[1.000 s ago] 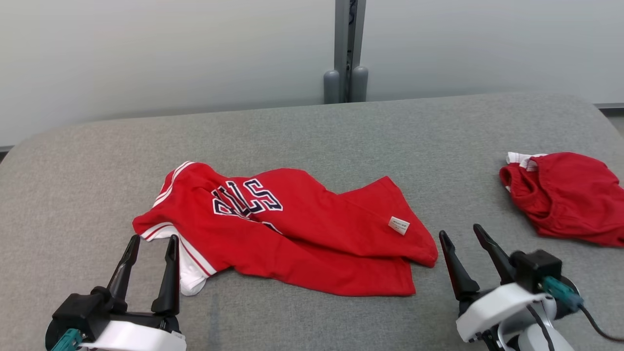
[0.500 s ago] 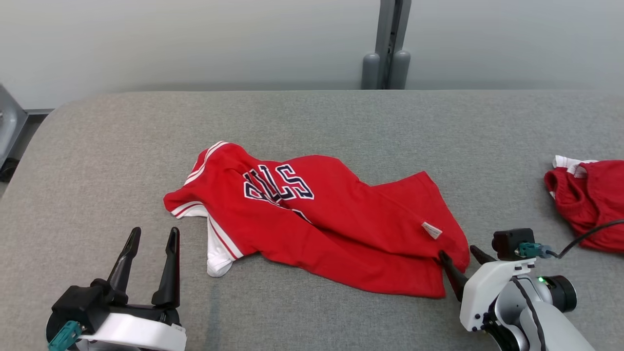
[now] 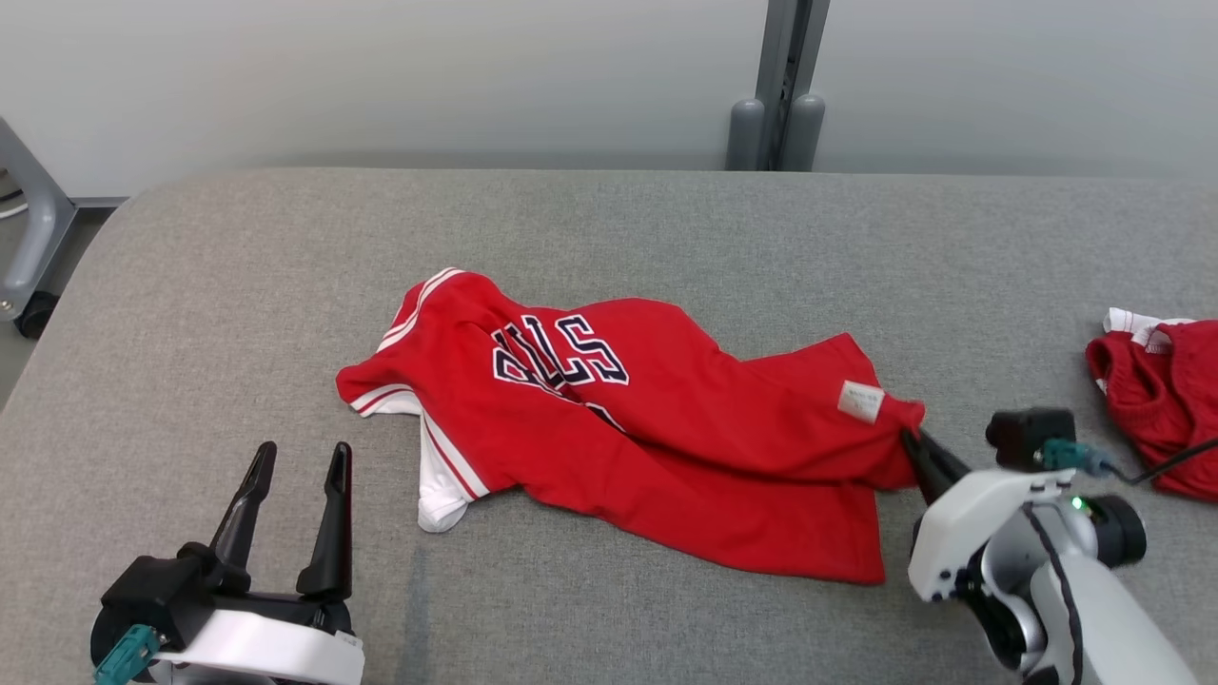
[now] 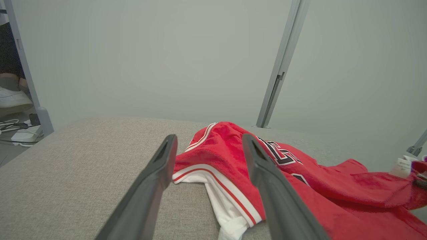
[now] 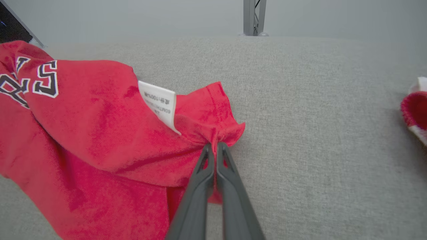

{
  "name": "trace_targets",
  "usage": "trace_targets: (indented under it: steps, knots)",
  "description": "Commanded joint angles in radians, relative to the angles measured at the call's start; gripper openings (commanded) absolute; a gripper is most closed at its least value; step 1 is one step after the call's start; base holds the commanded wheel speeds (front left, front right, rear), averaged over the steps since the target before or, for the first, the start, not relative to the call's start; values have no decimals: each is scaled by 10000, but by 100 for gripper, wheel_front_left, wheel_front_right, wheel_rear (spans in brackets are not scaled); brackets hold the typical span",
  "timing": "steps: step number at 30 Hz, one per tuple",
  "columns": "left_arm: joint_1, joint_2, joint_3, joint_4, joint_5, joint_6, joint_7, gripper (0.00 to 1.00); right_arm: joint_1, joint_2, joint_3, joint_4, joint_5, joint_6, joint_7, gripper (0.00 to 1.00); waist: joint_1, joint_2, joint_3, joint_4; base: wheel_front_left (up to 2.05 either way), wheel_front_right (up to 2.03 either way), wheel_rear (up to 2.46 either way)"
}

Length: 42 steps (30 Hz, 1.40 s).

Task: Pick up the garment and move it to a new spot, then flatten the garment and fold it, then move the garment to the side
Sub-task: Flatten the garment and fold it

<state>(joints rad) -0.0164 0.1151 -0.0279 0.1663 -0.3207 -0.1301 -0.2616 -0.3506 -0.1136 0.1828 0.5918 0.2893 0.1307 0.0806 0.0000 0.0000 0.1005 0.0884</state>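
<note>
Garment (image 3: 647, 428) hem is pinched in the right gripper (image 5: 215, 146), jaws pressed together on the corner near the white label (image 5: 159, 105)! From there it stretches toward nine o'clock across the grey table (image 3: 666, 228), the right arm reaching in low at its three o'clock end. The left gripper (image 3: 297, 459) hovers with jaws spread, near the white-trimmed end.

the second red garment (image 3: 1156, 409) runs off the head view's right edge. a fold in the jersey (image 3: 666, 447) swallows part of its lettering (image 3: 561, 352). print on the label (image 3: 860, 401) is too small to read there. tips of the right tool (image 3: 912, 440) are buried in bunched cloth.
</note>
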Motion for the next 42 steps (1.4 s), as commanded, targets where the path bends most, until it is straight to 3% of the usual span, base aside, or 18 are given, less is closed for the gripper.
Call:
trace_targets:
  steps: [1, 6, 11, 19, 28, 29, 31, 37, 42]
  knots:
    - [-156, 73, 6, -48, -71, -12, -43, 100, -188, -61, -57, -180, -99, 1, -95, 0, 0, 0, 42, 19, 0, 0, 0]
    - [-378, 154, -145, -116, -168, -12, -43, 100, -1058, -178, -275, -874, -271, 0, 245, 0, 0, 0, 529, 241, 0, 0, 0]
    - [-816, 232, -249, -200, -371, -12, -43, 100, -2604, -350, -669, -741, -231, 1, 925, 0, 0, 0, 1406, 798, 0, 0, 0]
    - [-1495, 205, -513, -296, -726, -12, -43, 100, -5135, -783, -1348, 983, -164, 1, 1261, 0, 0, 0, 2542, 1815, 0, 0, 0]
    - [-2050, 231, -692, -355, -935, -12, -44, 100, -7519, -987, -1725, 3286, -712, 1, -94, 0, 0, 0, 3354, 2253, 0, 0, 0]
    - [-2082, 237, -697, -350, -936, -12, -44, 100, -7691, -959, -1779, 3543, -811, 1, -252, 22, 0, 0, 3397, 2263, 0, 0, 0]
    - [-2088, 247, -707, -313, -951, -12, -43, 100, -7955, -884, -1893, 4026, -969, 0, -555, 100, 0, 0, 3427, 2254, 0, 0, 0]
    - [-1953, 328, -663, -240, -821, -12, -44, 100, -7885, -480, -1796, 5037, -1378, 1, -1638, 100, 0, 0, 2897, 1848, 0, 0, 0]
    - [-1655, 418, -555, -165, -708, -12, -44, 100, -7312, -156, -1219, 5101, -1300, 1, -2520, 100, 0, 0, 2194, 1344, 0, 0, 0]
